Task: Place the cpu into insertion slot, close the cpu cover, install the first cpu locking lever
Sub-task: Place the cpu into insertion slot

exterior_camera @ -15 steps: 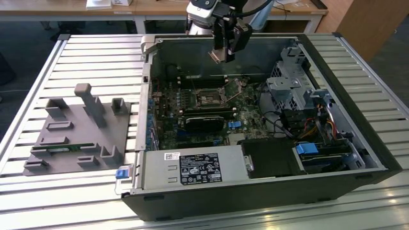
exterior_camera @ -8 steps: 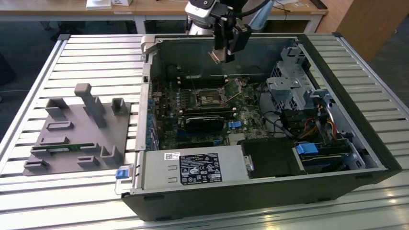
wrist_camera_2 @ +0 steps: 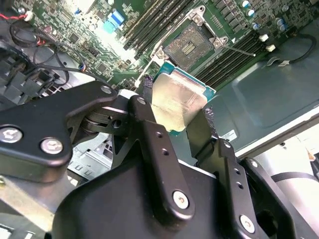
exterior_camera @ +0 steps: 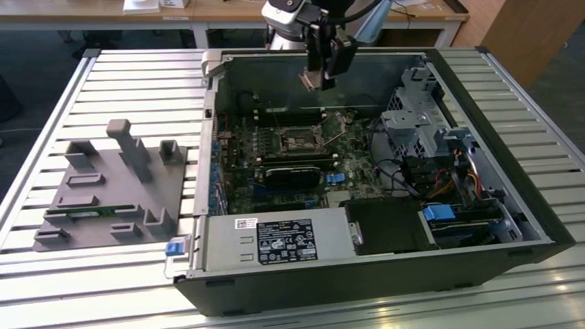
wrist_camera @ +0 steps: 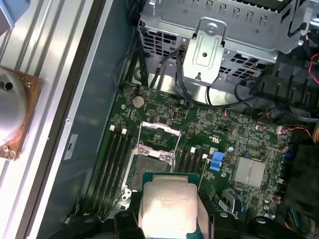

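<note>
My gripper [exterior_camera: 316, 81] hangs over the back of the open computer case, shut on the cpu [exterior_camera: 309, 81]. In both wrist views the chip's pale silver face [wrist_camera_2: 177, 102] [wrist_camera: 167, 206] sits between the two black fingers [wrist_camera_2: 149, 132], held by its edges. The insertion slot [exterior_camera: 297, 140] lies below on the green board, a dark square with a silvery rim [wrist_camera_2: 192, 44] [wrist_camera: 149, 167]. The cpu hovers above it, not touching. The cpu cover [wrist_camera: 159, 133] stands flipped open at the right side of the socket, a thin silvery frame.
The black case walls [exterior_camera: 494, 82] ring the board. A metal drive cage [exterior_camera: 412, 116] and cables [exterior_camera: 402, 175] crowd the exterior view's right. A black module [exterior_camera: 292, 175] sits in front of the socket, the power supply [exterior_camera: 274, 240] nearer still. A grey fixture [exterior_camera: 119, 181] stands on the slatted table.
</note>
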Action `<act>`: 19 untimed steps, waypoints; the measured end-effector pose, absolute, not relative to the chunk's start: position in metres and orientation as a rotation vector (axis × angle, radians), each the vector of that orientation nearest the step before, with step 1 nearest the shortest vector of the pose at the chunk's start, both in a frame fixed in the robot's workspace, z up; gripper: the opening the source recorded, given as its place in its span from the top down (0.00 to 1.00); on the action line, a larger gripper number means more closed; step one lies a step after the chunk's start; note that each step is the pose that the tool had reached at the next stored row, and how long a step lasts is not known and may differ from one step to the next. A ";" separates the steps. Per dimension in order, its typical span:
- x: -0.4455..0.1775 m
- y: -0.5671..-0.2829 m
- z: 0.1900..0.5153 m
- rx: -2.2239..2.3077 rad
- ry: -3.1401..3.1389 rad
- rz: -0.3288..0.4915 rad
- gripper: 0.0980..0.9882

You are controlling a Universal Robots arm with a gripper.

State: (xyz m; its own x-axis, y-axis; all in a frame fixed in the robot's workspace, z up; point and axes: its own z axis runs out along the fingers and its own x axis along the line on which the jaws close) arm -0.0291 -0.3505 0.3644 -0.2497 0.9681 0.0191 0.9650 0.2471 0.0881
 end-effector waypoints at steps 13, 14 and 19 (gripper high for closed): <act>-0.030 -0.350 0.363 2.062 2.308 0.122 0.52; -0.030 -0.350 0.362 2.071 2.299 0.121 0.52; -0.030 -0.350 0.361 2.109 2.264 0.119 0.52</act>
